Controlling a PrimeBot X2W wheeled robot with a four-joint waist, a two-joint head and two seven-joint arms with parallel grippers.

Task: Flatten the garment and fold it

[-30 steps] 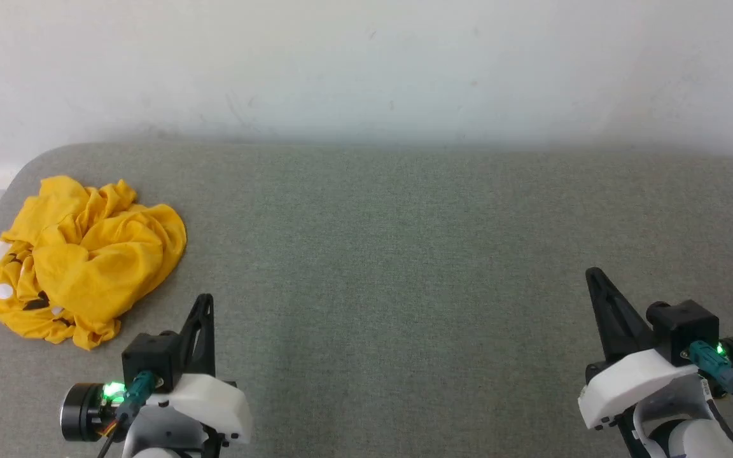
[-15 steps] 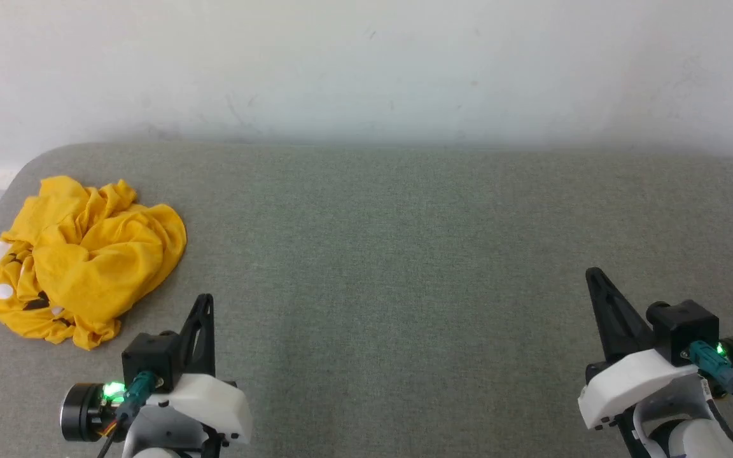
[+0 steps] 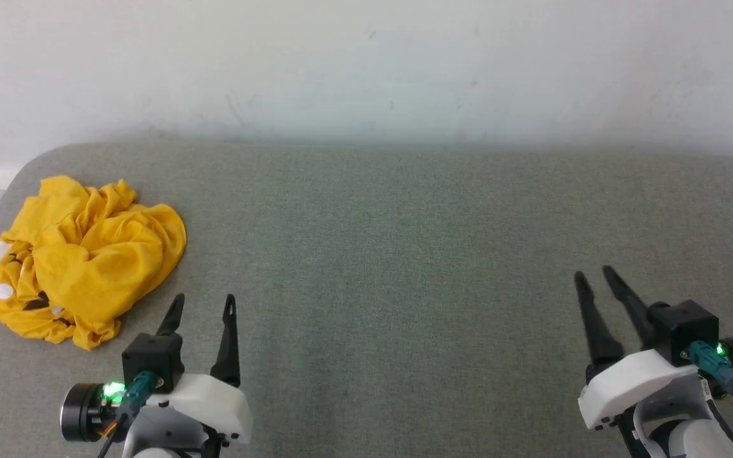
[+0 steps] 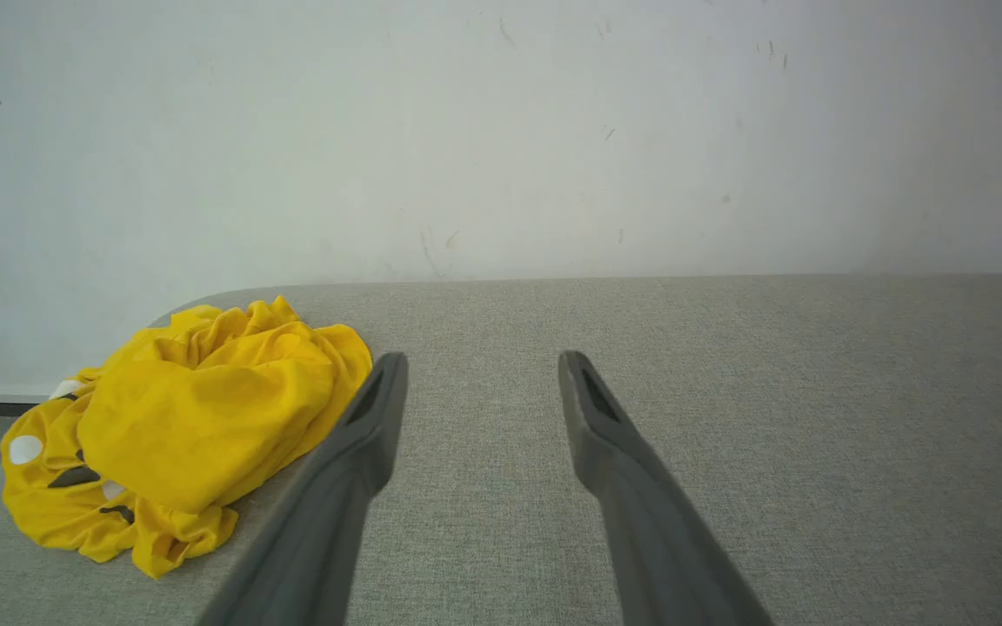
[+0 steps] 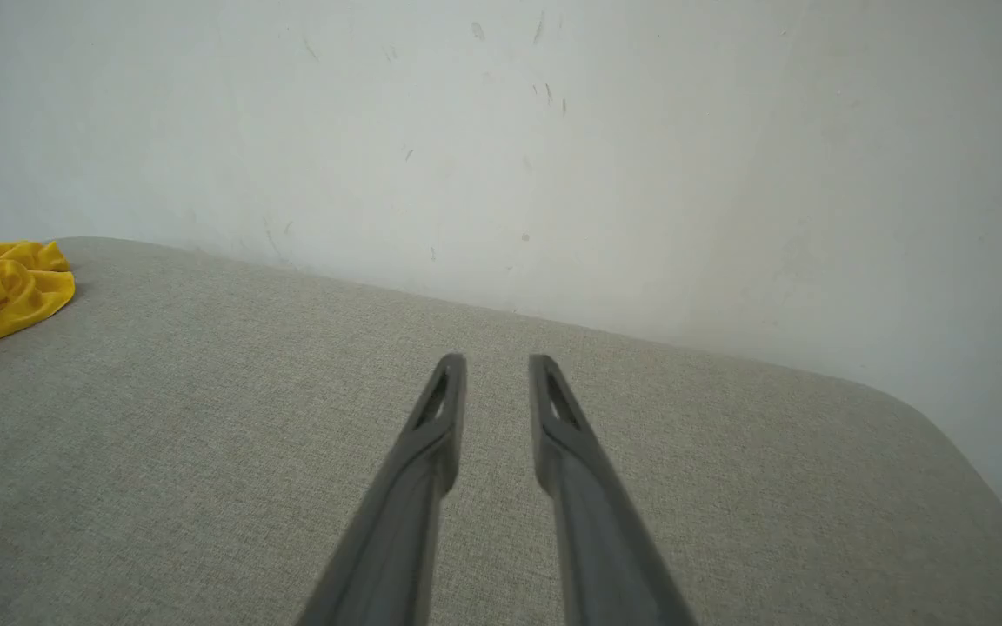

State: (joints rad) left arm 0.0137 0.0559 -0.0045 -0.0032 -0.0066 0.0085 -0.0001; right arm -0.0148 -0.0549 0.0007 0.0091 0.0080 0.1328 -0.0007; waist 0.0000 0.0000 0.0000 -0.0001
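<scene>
Head view — whole crumpled garment; right wrist — its edge.

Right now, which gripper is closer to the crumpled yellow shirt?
Left. The left gripper sits just off the yellow shirt, at its near right edge, open and not touching it. The right gripper is far across the grey tabletop, on the opposite side.

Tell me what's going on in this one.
A two-armed robot faces a grey table with a crumpled yellow shirt lying near its left end. Neither gripper holds or touches anything. The left gripper is open wide just beside the shirt, a short gap away from it. The right gripper is open more narrowly, far off on the right side of the table. Flattening has not yet begun.
</scene>
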